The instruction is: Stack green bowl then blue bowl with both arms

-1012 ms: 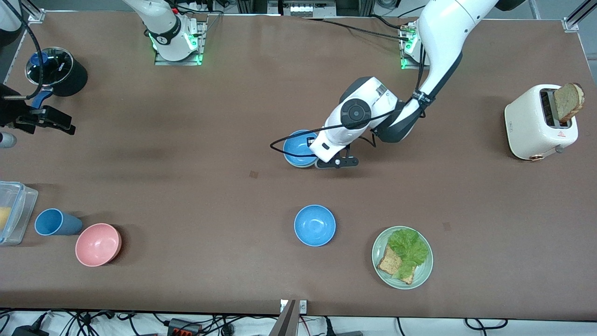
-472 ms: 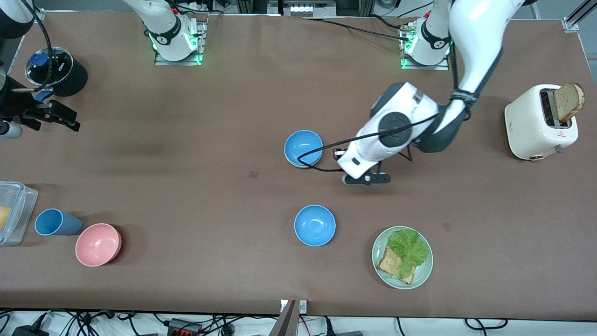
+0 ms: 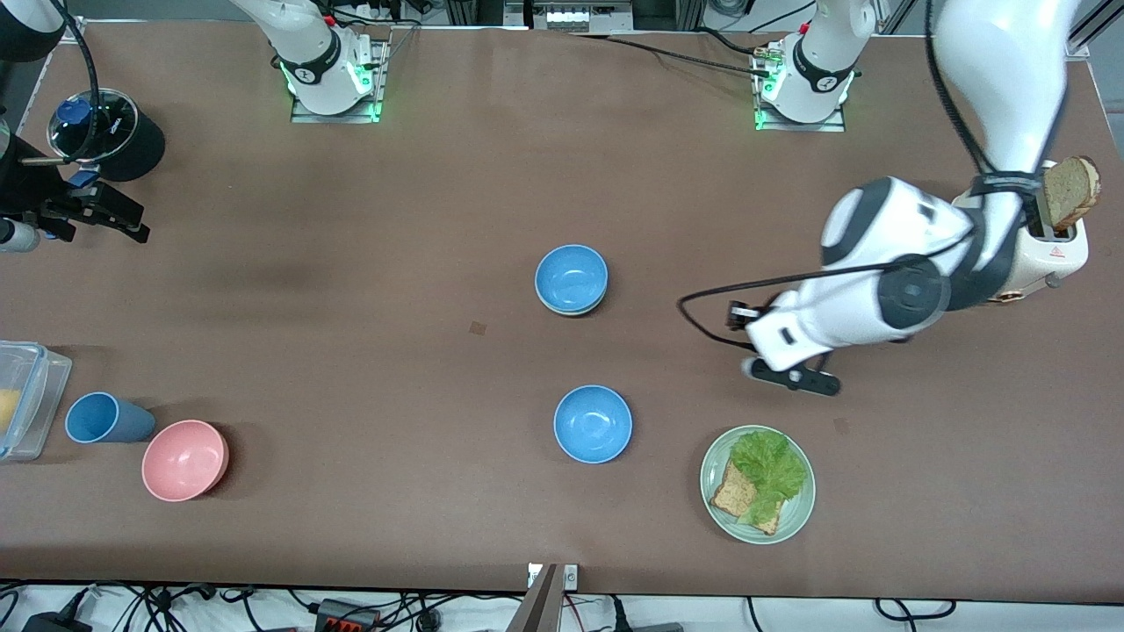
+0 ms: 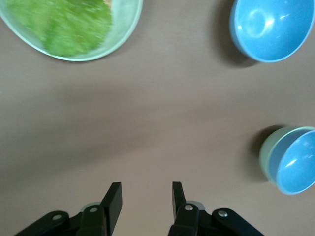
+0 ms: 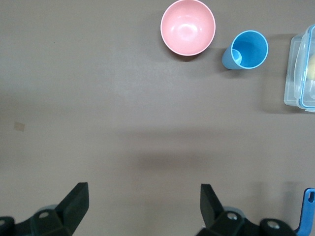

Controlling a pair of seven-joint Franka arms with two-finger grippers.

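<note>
Two black fingers (image 4: 113, 201) of the left gripper (image 4: 142, 204) stand a little apart with nothing between them, over bare table near the green plate (image 3: 716, 478) of lettuce and bread. The right gripper (image 5: 142, 204) has its fingers spread wide and empty, and its arm waits over the table's edge at the right arm's end, beside the dark pot (image 3: 110, 132).

The blue bowl (image 3: 571, 276) sits nested in the green bowl (image 3: 572, 309), whose pale rim peeps out beneath it in the middle of the table. A second blue bowl (image 3: 593, 423) lies alone, nearer the front camera. The stack looks finished, so the step in hand seems to be pulling the left arm clear; that is best done by keeping the wrist high and steering away from the toaster (image 3: 1023, 254) and the plate.

A second ago the left gripper was right at the stacked bowls; since then it has swung toward the left arm's end of the table. The bowls have not shifted.
</note>
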